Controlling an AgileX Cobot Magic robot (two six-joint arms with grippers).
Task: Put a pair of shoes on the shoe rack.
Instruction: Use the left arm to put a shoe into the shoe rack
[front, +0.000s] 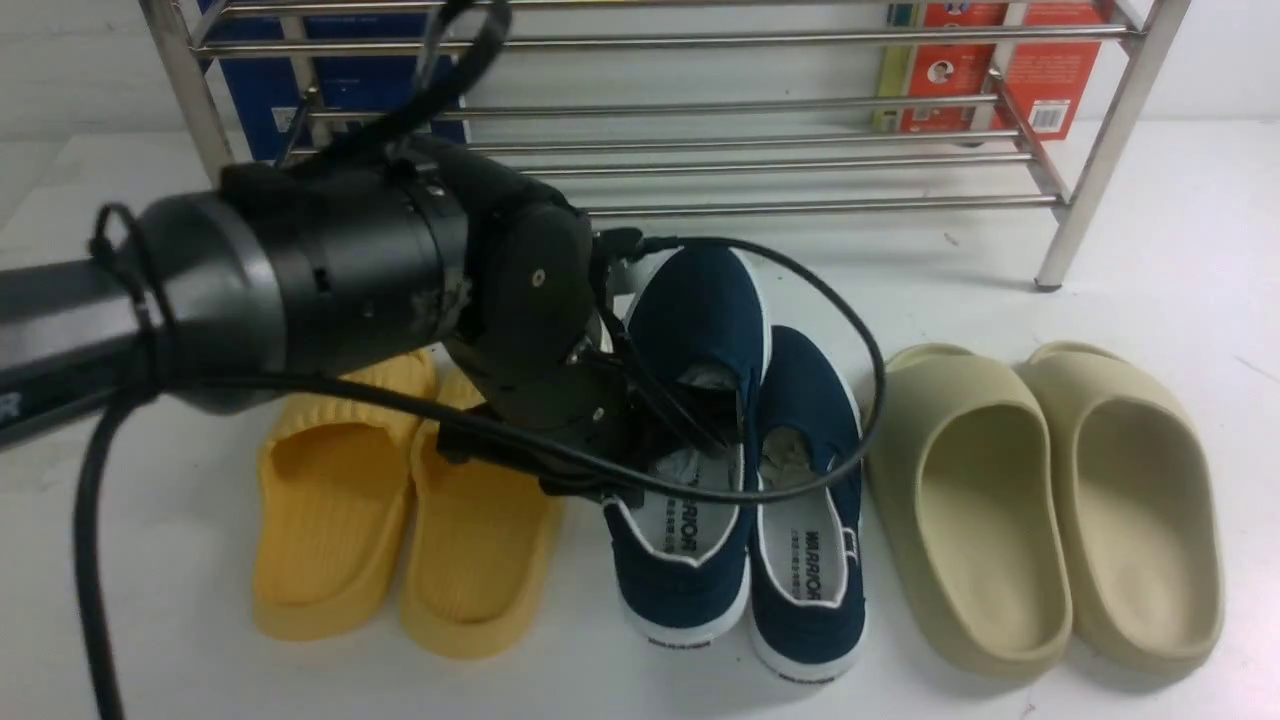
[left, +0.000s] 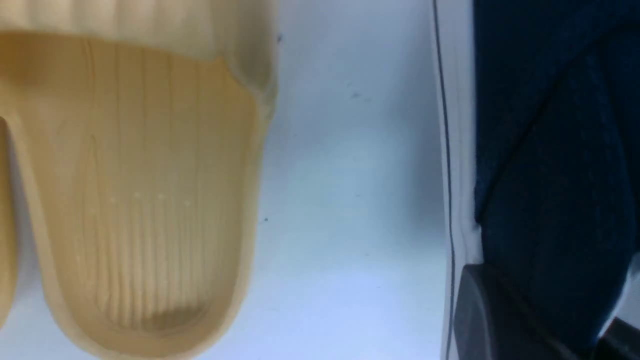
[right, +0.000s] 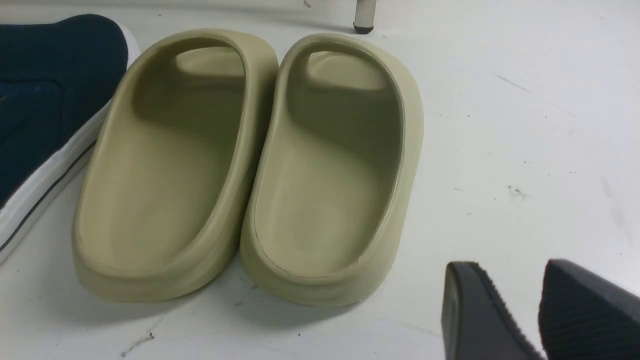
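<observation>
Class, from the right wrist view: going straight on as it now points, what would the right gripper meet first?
Probably the bare white table beside the beige foam slides; the right gripper, jaws open, aims past them, though depth is unclear.

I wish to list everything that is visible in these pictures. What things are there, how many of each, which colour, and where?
navy sneakers: 2, navy with white soles, side by side between the two pairs of slides
yellow slides: 2, yellow, left of the sneakers
beige slides: 2, beige, right of the sneakers
shoe rack: 1, shiny steel, behind all the shoes
blue box: 1, blue, behind the rack, left
red box: 1, red, behind the rack, right
surface: 1, white, under everything
left arm: 1, black, above the yellow slides
left claw: 1, black, at the left sneaker's opening
right claw: 1, black, open, empty, near the beige slides
</observation>
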